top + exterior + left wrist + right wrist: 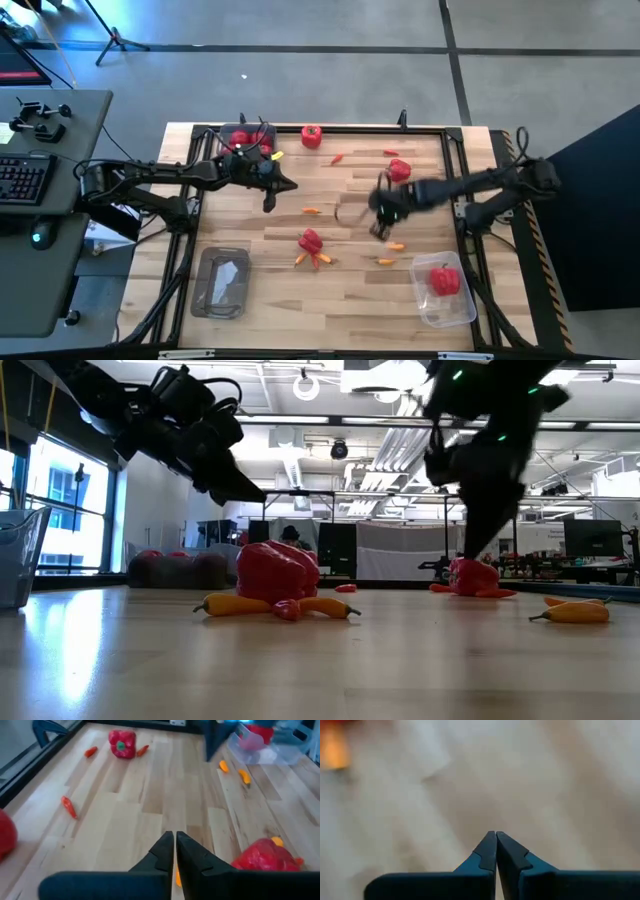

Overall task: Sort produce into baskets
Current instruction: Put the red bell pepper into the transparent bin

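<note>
Both my grippers, left point(269, 205) and right point(379, 231), hang clenched and empty mid-frame, poised above loose peppers point(311, 241) awaiting tubs point(222, 281).

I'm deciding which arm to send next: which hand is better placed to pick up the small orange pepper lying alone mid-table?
Left, probably. The left hand, shut and empty, hovers beside the small orange pepper. The right hand, also shut, is farther off, nearer other orange pieces.

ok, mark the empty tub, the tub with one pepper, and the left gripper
empty tub point(203, 300): high view, its bare near wall.
tub with one pepper point(452, 310): high view, its clear floor below the pepper.
left gripper point(175, 840): left wrist view, where the shut fingertips meet.
</note>
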Motion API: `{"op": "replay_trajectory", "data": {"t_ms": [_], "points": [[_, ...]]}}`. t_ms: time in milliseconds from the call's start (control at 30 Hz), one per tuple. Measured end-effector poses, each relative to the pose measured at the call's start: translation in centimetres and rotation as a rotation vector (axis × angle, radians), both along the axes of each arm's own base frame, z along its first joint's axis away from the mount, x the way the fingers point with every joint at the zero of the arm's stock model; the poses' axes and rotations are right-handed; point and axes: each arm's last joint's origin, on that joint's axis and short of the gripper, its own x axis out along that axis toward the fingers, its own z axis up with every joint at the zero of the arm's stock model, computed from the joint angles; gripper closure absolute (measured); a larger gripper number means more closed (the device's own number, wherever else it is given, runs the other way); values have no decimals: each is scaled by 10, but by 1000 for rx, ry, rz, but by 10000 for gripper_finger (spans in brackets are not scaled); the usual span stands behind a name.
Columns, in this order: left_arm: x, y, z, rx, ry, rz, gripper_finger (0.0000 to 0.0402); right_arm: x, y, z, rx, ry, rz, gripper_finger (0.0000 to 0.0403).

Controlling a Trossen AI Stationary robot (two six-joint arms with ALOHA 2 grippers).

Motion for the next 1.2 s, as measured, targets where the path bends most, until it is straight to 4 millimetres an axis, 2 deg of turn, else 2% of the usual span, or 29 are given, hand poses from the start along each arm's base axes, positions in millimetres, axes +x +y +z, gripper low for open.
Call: {"op": "replay_trajectory", "data": {"t_ms": [200,300,400,500,633,767,967,1200], "points": [[-2,6,0,-40,-6,45,399,-5,-82,19,-119,123,37,386],[-2,6,0,-53,-7,52,401,-6,-111,35,-172,156,91,351],[-2,6,1,-62,-9,59,398,-8,-130,48,-228,230,170,297],[-2,7,0,-59,-7,68,390,-6,-143,51,-247,287,253,231],[-2,7,0,-67,-7,81,372,-4,-157,40,-231,381,316,145],[-2,7,0,-71,-6,84,347,-3,-170,28,-224,461,396,91],[-2,7,0,-70,-6,85,316,-4,-184,10,-192,513,431,73],[-2,7,0,-69,-5,84,307,-4,-190,-4,-134,539,428,73]]}}
